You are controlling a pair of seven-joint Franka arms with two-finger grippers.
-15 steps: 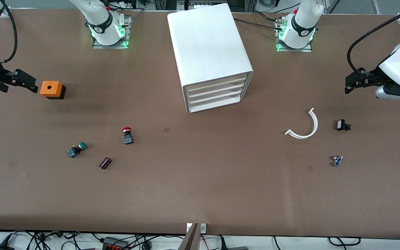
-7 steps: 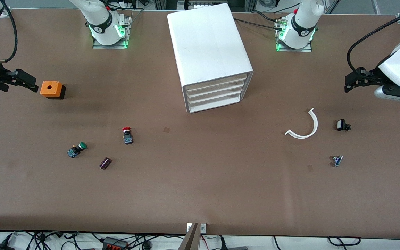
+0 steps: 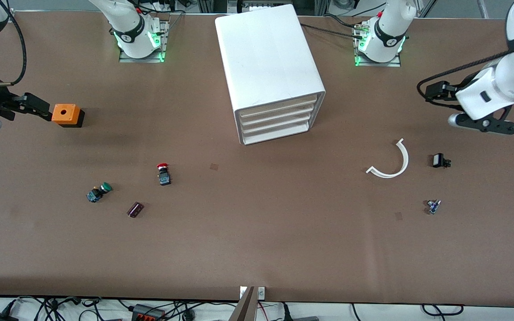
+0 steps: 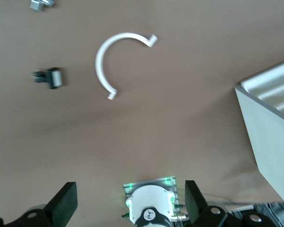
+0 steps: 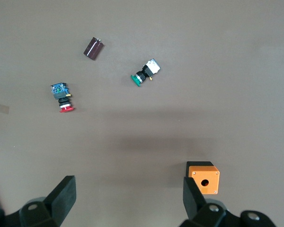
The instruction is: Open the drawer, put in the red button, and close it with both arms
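Note:
The white cabinet [image 3: 268,62] stands mid-table with all four drawers shut. The drawer [image 3: 278,114], second from top, is shut. The red button [image 3: 163,173] lies on the table toward the right arm's end and also shows in the right wrist view [image 5: 62,97]. My right gripper [image 3: 40,107] is open and empty above the table, close beside the orange box [image 3: 66,115]; its own view shows it [image 5: 128,196] open. My left gripper [image 3: 431,91] is open and empty in the air at the left arm's end; its own view shows it [image 4: 129,203] open.
A green-capped button [image 3: 98,192] and a dark cylinder [image 3: 134,209] lie nearer the front camera than the red button. A white curved strip [image 3: 391,162], a black part [image 3: 440,160] and a small blue part [image 3: 433,206] lie at the left arm's end.
My left arm has swung toward the cabinet and its gripper has sunk a little. My right gripper is still close beside the orange box. Nothing on the table moved.

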